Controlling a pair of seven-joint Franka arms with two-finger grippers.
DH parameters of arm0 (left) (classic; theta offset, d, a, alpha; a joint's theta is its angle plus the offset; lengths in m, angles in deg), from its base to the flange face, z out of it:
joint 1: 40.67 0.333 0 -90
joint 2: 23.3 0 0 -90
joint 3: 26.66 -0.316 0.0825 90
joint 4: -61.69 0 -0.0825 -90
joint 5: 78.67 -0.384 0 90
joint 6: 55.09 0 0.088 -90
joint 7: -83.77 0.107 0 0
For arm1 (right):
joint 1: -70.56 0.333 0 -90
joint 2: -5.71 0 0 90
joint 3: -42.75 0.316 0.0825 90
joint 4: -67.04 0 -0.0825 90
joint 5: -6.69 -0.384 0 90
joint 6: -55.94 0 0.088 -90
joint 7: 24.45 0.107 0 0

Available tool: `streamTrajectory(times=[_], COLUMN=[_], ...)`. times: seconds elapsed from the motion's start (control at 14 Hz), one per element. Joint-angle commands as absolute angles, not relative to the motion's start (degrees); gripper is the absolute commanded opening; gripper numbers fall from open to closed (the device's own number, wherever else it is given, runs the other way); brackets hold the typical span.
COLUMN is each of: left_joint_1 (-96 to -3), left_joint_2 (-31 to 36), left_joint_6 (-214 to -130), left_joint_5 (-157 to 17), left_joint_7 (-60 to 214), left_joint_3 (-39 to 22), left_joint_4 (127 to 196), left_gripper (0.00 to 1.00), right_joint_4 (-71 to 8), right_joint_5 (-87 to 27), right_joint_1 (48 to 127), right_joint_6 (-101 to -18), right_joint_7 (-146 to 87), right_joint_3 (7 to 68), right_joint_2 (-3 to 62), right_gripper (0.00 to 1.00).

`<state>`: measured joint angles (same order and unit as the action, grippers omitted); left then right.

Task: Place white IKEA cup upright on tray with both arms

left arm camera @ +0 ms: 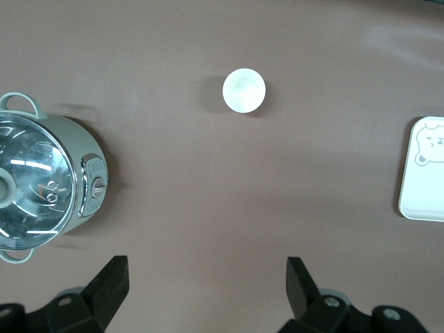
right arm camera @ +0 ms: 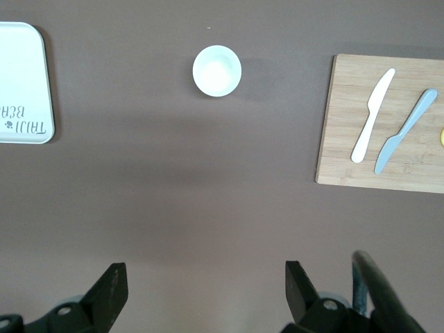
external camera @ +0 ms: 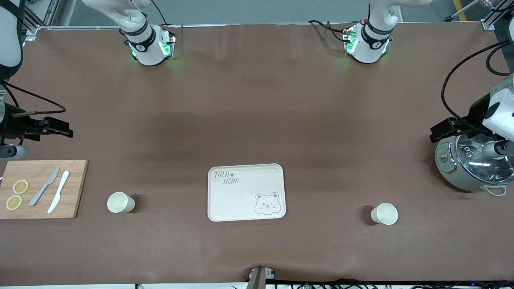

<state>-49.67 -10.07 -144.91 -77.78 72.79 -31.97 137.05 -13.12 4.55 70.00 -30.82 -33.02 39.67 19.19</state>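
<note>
Nearest the front camera, on the brown covered surface [external camera: 257,112], we see a row of things. The cream tray [external camera: 246,192] lies flat in the middle, printed with "TAIJI BEAR" and a bear face, and nothing rests on it. Two white cups stand upright on the surface beside it, well apart from it: one cup [external camera: 384,213] toward the left arm's end, the other cup [external camera: 120,202] toward the right arm's end. Just beside that second cup lies a wooden cutting board [external camera: 42,188] carrying a grey knife [external camera: 44,186], a white knife [external camera: 58,197] and two lemon slices [external camera: 17,194].

Farther from the camera, at the left arm's end, a pale green pot with a glass lid [external camera: 470,164] sits on the surface. Above it hangs the left pincer [external camera: 443,130], its fingers [left arm camera: 111,281] spread wide apart and holding nothing. The right pincer [external camera: 58,127] hovers over the surface at the right arm's end, just above the board's farther edge, its fingers [right arm camera: 111,288] likewise apart and empty.

Farthest back, we find both white arm bases, the left base [external camera: 367,44] and the right base [external camera: 149,46], glowing green at the surface's edge, with grey floor past it.
</note>
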Motion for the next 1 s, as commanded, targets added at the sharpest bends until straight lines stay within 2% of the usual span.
streamTrajectory(times=[0.0,0.57,0.93], left_joint_1=[-49.37,-49.37,-49.28], left_joint_2=[-10.47,-10.38,-7.14], left_joint_6=[-143.86,-143.86,-144.30], left_joint_5=[-77.44,-77.79,-77.79], left_joint_7=[73.93,73.93,73.49], left_joint_3=[-31.93,-32.37,-32.45], left_joint_4=[136.39,137.01,137.01], left_gripper=[1.00,1.00,1.00], right_joint_4=[-14.26,-13.65,-13.74], right_joint_5=[5.28,5.19,4.84], right_joint_1=[70.12,70.29,70.12], right_joint_6=[-30.90,-32.13,-36.17], right_joint_7=[-32.27,-32.27,-32.27], right_joint_3=[39.85,39.85,39.93], right_joint_2=[17.92,18.36,21.78], right_gripper=[1.00,1.00,1.00])
